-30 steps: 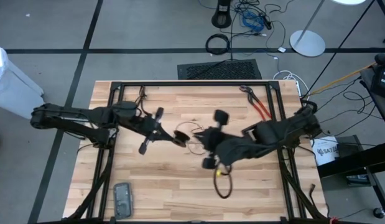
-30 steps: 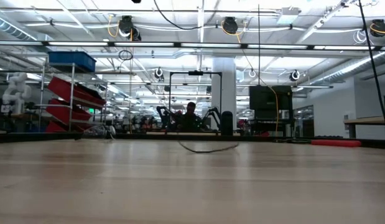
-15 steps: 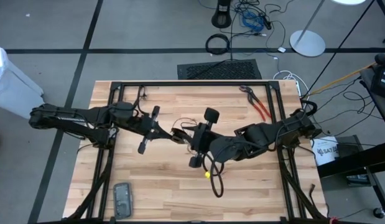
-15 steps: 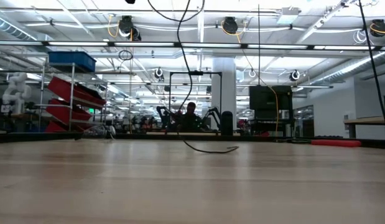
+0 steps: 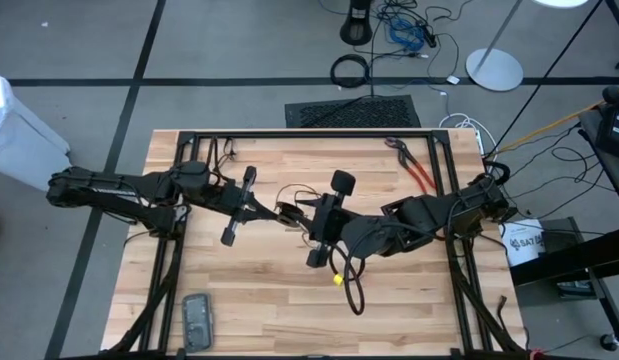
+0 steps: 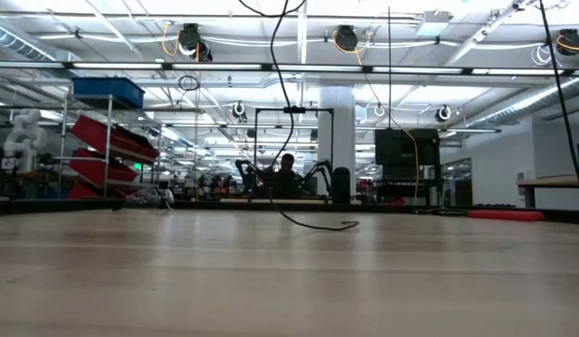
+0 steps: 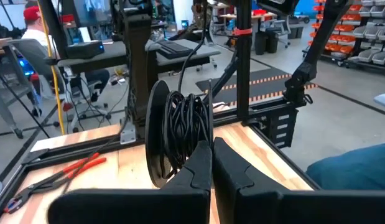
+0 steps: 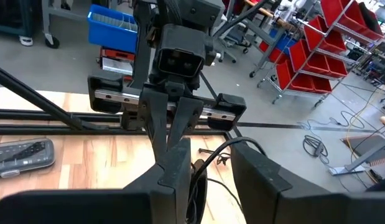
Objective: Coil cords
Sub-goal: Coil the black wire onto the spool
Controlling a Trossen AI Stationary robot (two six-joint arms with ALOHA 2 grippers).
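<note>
The black cord is wound into a small coil (image 7: 186,121) on a black spool that hangs above the table's middle (image 5: 289,212). My left gripper (image 7: 212,163) is shut on it, reaching in level from the left (image 5: 279,212). A loose strand drops from the coil to the table (image 6: 317,226). The loop at the near side (image 5: 351,295), beside a small yellow piece, is my right arm's own cable. My right gripper (image 8: 214,180) is open and faces the left one from the right (image 5: 309,224). Cord strands (image 8: 197,177) pass between its fingers; I cannot tell whether they touch. My left gripper pinches the spool's rim between its two fingers. The fingers lie level, coming from the table's left. The coil stands upright above the fingertips, lifted clear of the table, and one slack strand falls from it to the wood.
Red-handled pliers (image 5: 417,170) lie at the far right of the table. A flat dark device (image 5: 197,318) lies near the front left corner. A black frame (image 5: 309,133) runs along the table's edges.
My right gripper has moved toward the table's left, up to the coil in my left gripper, and its wrist has turned. The arm's own hanging cable has moved leftward with it. The strand now hangs down to the table in the low view.
</note>
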